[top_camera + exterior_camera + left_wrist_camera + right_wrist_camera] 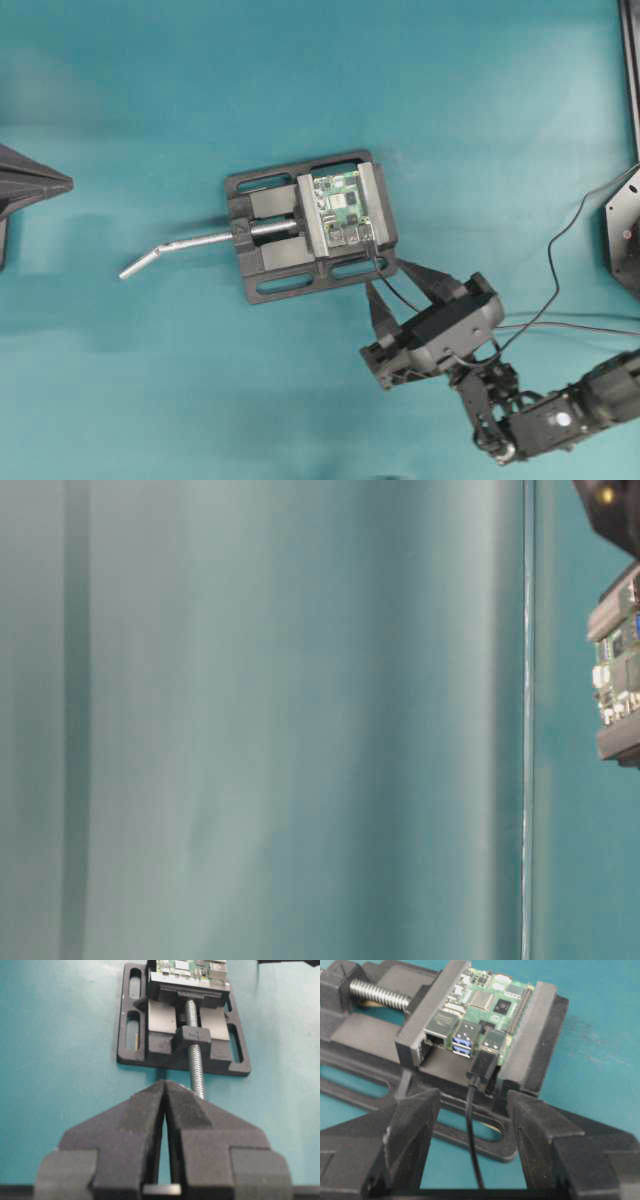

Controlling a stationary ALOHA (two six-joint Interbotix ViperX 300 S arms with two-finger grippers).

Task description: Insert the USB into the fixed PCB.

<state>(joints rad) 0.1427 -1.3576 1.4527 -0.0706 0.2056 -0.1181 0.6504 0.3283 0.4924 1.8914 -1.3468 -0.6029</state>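
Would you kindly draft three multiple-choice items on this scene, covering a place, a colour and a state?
1. Where is the USB?
A. in a port of the fixed PCB
B. lying on the table
C. between the right gripper's fingers

2. What colour is the table?
A. white
B. teal
C. brown

3. How is the right gripper?
A. shut on the cable
B. shut on the vise handle
C. open

Key: A, the plug sits at a silver port; B, the surface is teal; C, the fingers stand apart beside the cable.
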